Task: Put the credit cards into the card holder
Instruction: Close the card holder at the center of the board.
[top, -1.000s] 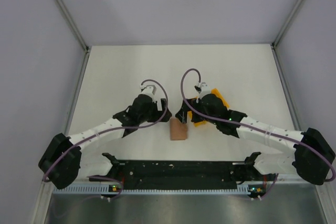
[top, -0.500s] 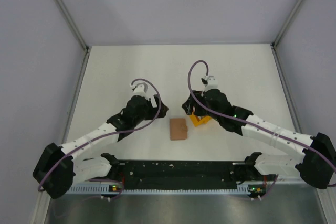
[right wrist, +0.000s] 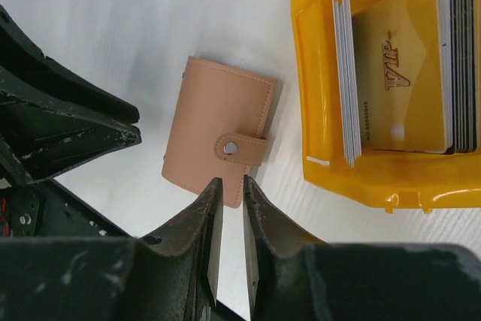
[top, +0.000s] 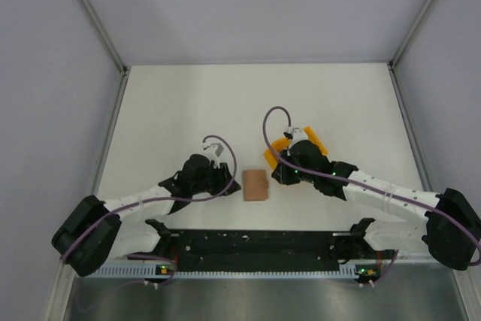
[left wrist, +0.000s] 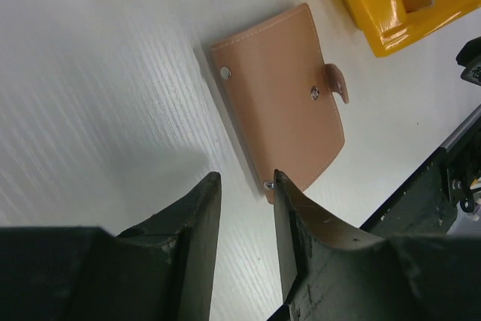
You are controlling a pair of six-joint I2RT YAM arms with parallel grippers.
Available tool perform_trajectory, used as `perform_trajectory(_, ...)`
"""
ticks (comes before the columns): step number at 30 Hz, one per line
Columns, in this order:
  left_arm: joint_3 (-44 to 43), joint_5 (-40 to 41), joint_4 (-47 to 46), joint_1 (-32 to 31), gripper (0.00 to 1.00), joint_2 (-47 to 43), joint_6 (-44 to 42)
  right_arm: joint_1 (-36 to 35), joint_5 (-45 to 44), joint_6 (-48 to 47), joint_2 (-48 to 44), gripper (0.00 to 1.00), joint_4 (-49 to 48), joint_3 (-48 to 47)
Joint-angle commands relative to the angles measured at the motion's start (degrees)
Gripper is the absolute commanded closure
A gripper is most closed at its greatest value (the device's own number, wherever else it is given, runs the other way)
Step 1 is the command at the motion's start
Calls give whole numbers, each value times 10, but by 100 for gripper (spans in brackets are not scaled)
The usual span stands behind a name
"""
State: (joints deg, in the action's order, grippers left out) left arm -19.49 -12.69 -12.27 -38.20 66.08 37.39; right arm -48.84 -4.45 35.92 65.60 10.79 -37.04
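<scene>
Top external view showed the card holder [top: 255, 185] lying shut on the white table [top: 188, 103], near the yellow tray [right wrist: 312, 110]. The credit cards [right wrist: 398, 73] stood in that tray. The left gripper [left wrist: 246, 179] was partly open and held nothing. The right gripper [right wrist: 232, 183] was open just a crack, empty too.

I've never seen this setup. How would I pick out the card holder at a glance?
On the white table, look near the middle, toward the front edge. The card holder lies flat there: a small tan leather-like wallet with a snap tab. The yellow tray beside it is bright plastic with raised walls and holds cards.
</scene>
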Motion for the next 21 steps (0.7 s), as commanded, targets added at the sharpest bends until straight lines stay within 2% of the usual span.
perform_trajectory(1, -2, -45, -83, -3, 62, 17, 18, 6, 37, -5, 15, 83, -30, 0)
perform_trajectory(21, -52, -20, -102, -12, 63, 137, 26, 5, 57, -24, 95, 84, -61, -7)
